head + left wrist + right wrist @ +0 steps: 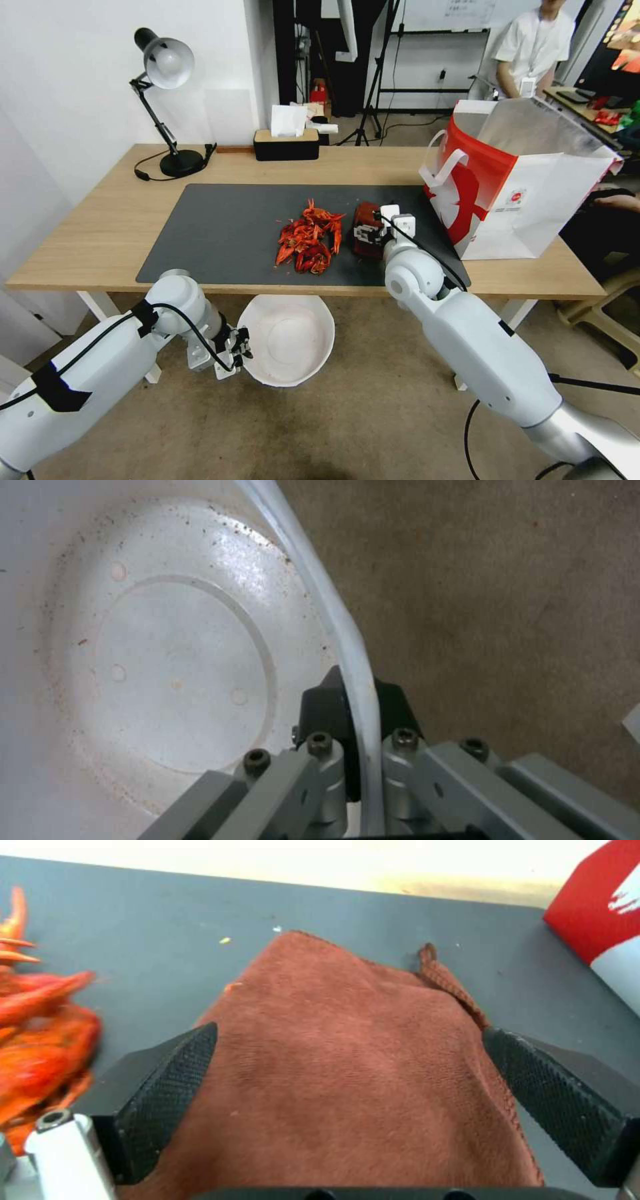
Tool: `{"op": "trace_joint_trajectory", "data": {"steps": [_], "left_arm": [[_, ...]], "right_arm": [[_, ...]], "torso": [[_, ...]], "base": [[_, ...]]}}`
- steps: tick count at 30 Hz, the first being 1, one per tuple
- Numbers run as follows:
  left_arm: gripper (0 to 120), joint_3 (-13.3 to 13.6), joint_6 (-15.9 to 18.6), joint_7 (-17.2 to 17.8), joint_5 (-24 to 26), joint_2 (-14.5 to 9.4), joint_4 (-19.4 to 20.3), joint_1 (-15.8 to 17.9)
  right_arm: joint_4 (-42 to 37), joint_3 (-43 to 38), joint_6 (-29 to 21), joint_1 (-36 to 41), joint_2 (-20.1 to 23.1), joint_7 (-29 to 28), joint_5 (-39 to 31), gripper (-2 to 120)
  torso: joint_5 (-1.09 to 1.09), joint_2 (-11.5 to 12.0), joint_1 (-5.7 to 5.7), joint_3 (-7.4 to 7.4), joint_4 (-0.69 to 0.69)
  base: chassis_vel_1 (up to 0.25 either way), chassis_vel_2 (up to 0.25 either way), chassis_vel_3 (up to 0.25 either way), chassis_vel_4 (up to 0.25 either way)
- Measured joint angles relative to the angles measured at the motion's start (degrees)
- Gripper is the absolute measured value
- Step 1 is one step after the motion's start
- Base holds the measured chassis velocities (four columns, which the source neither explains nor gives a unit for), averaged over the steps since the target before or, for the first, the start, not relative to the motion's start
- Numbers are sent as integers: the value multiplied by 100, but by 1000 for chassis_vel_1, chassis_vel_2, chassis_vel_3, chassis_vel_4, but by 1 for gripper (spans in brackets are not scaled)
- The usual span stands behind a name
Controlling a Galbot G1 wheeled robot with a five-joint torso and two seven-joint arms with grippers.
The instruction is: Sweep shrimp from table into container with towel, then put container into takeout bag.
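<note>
A pile of red-orange shrimp (310,240) lies on the dark grey mat (220,233) of the light-wood table (100,233). Just right of the pile, my right gripper (375,232) is open around a bunched dark red towel (363,230). In the right wrist view the towel (347,1065) fills the gap between the black pads (167,1080), with shrimp (40,1050) beside it. Below the table's front edge my left gripper (241,347) holds the white container (288,339) by its rim. Its fingers (327,710) pinch the rim of the container (173,670), which holds only specks. The red and white takeout bag (520,180) stands open at the table's right.
A black desk lamp (163,73) and a black tissue box (287,143) stand along the table's far edge. The bag's red side (600,915) stands close to the towel on the side away from the shrimp. Beige carpet (500,605) lies under the container.
</note>
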State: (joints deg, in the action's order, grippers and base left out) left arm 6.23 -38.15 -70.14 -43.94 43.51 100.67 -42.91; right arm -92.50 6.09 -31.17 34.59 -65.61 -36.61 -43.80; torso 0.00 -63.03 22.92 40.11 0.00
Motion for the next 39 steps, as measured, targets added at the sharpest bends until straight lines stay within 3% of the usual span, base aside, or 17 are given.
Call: {"op": "trace_joint_trajectory", "data": {"steps": [12, 17, 19, 22, 25, 33, 37, 39], "left_arm": [[0, 8, -35, 55, 46, -23, -23, -4], [0, -14, -46, 137, 48, -28, -41, -8], [0, -44, -50, 191, 46, 8, -95, -13], [0, -43, -53, 197, 43, 14, -102, -12], [0, -42, -59, 220, 33, 19, -105, -6], [0, -176, -53, 249, 37, 41, -128, -9], [0, -185, -53, 256, 36, -4, -80, -51], [0, -193, -55, 262, 18, 15, -86, -74]], "right_arm": [[17, -28, -139, 113, -37, -39, -182, 95], [-97, -36, -169, 151, 16, -85, -298, 79], [-108, -40, -158, 182, 35, -135, -356, 67], [-105, -47, -151, 187, 32, -158, -386, 61], [-132, -49, -88, 210, 64, -173, -436, 43], [-248, -41, -6, 250, 176, -76, -488, 19], [-404, -87, 166, 275, 288, 311, -482, 8], [-421, -175, 751, 280, 435, 1245, -274, 7]], "torso": [[0, 0, 0, 0, 0], [0, 0, 0, 0, 0], [-1, 0, 0, -1, 0], [-1, 0, -1, -1, 0], [-1, 0, 0, -1, 0], [1, 0, 0, 0, 0], [2, 0, 0, 0, 1], [2, 0, 0, 0, 0]], "base": [[0, 0, 0, 0], [0, 0, 0, 0], [0, 0, 0, 0], [0, 0, 0, 0], [0, 0, 0, 0], [0, 0, 0, 0], [0, 0, 0, 0], [0, 0, 0, 0]]}}
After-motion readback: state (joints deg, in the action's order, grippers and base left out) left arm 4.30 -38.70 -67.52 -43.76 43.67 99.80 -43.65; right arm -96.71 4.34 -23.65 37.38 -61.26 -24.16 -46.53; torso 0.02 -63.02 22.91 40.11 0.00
